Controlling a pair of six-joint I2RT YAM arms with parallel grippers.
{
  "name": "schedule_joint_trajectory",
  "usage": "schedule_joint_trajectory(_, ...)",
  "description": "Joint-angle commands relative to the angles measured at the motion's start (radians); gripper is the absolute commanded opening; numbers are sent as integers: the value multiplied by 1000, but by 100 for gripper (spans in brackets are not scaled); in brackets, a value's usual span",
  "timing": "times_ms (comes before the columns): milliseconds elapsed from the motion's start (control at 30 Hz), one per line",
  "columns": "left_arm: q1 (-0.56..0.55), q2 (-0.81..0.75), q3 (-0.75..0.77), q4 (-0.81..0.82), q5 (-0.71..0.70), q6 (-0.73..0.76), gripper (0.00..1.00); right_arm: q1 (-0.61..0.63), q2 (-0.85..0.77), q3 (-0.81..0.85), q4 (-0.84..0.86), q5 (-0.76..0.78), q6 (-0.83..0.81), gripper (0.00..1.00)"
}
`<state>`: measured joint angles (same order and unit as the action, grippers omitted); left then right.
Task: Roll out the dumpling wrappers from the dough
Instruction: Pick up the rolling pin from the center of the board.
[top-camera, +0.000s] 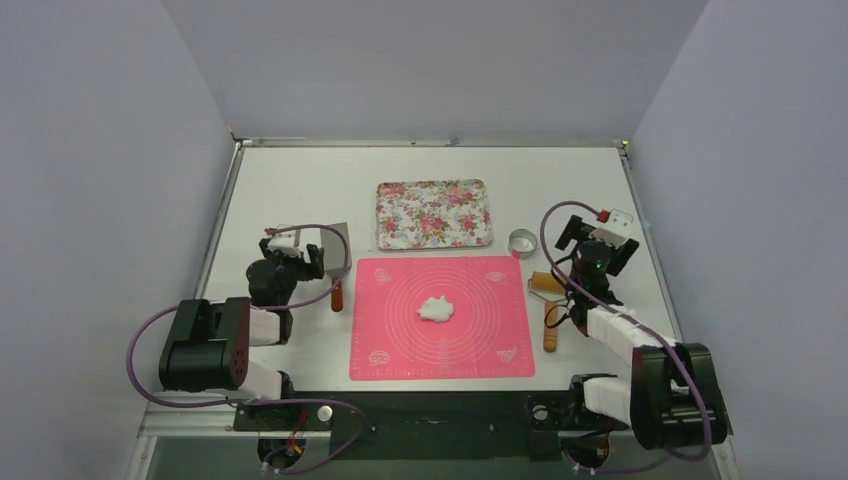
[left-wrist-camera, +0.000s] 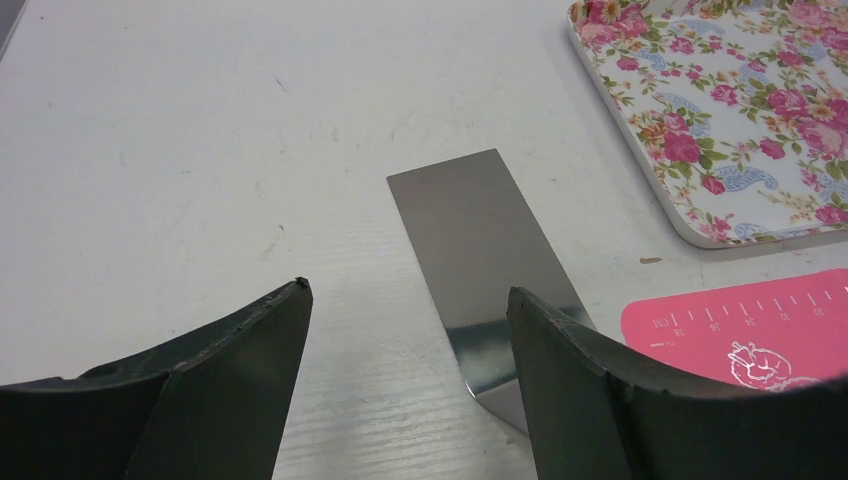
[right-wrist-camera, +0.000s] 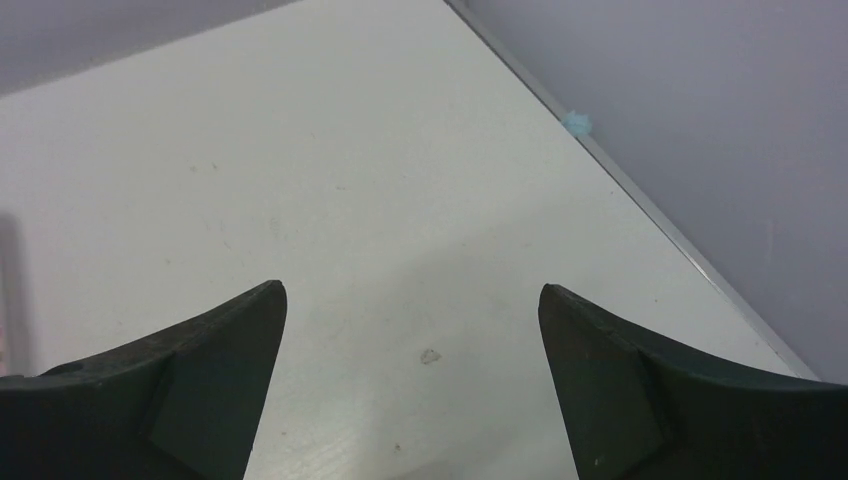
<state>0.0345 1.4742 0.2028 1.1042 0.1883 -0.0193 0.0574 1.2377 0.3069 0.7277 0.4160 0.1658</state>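
Tabletop (top-camera: 300, 190): task at start, nothing rolled, no dumpling wrappers cut. Pink mat (top-camera: 400, 340): dough (top-camera: 436, 309) at centre, unflattened lump. Floral tray (top-camera: 434, 183) behind mat: empty. Left jaws: spread, empty, above metal scraper (left-wrist-camera: 470, 240). Right jaws: spread, empty, above bare tabletop. Ring cutter (top-camera: 521, 241): beside tray.

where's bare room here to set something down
Bare table at the back left, between the floral tray and the left wall, and back right beyond the ring cutter. The pink mat is bare around the dough. Crowded: right of the mat, rolling pin and right arm; left of it, scraper and left arm.
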Motion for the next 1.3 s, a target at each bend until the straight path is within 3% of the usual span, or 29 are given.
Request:
schedule_joint_trajectory(0,6,-3,27,53,12,-16,70,43,-154,172,-430,101,180,91)
schedule_joint_trajectory(133,12,-16,38,37,10,-29,70,121,-288,286,-724,155,254,90)
schedule_joint_trajectory(300,78,-181,329,-592,49,-41,70,212,-339,399,-1106,241,380,90)
schedule_joint_trajectory(400,81,-204,525,-843,77,39,70,317,-318,433,-1268,262,449,90)
schedule_joint_trajectory(567,78,-248,690,-1196,193,103,70,461,-262,484,-1513,315,575,92)
schedule_joint_trajectory(833,36,-254,827,-1440,328,132,70,434,-249,354,-1492,159,674,90)
schedule_joint_trajectory(1100,28,-238,873,-1473,343,117,70,321,-179,251,-1419,-54,670,80)
schedule_joint_trajectory(1267,19,-221,879,-1462,368,98,70,287,-160,236,-1367,-101,669,79)
